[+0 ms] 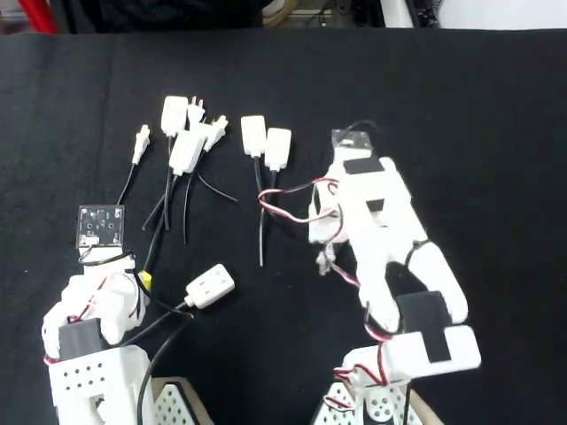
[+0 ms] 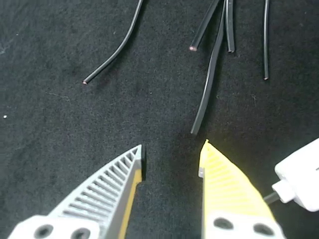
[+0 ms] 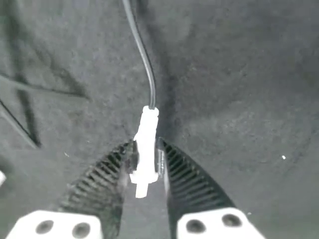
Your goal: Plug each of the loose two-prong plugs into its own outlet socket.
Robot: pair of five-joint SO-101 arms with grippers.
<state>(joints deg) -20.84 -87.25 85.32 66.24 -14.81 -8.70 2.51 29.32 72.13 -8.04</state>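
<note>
My right gripper [image 3: 146, 149] is shut on a small white two-prong plug [image 3: 144, 154]; its black cord [image 3: 142, 55] trails away over the black cloth. In the high view the right arm [image 1: 368, 190] stands right of two white outlet sockets [image 1: 253, 135] [image 1: 277, 148]. My left gripper [image 2: 172, 152] is open over bare cloth, one finger grey [image 2: 117, 179] and one yellow [image 2: 224, 179]. A white outlet socket [image 2: 304, 177] lies just beside the yellow finger. Loose plugs [image 1: 140, 143] [image 1: 215, 131] and more sockets [image 1: 186, 150] lie at the back left.
Several black cord ends [image 2: 212, 74] lie ahead of the left gripper. Red and white servo wires [image 1: 288, 202] loop off the right arm. The black cloth [image 1: 478, 115] covers the table, with free room on the right side and at the far back.
</note>
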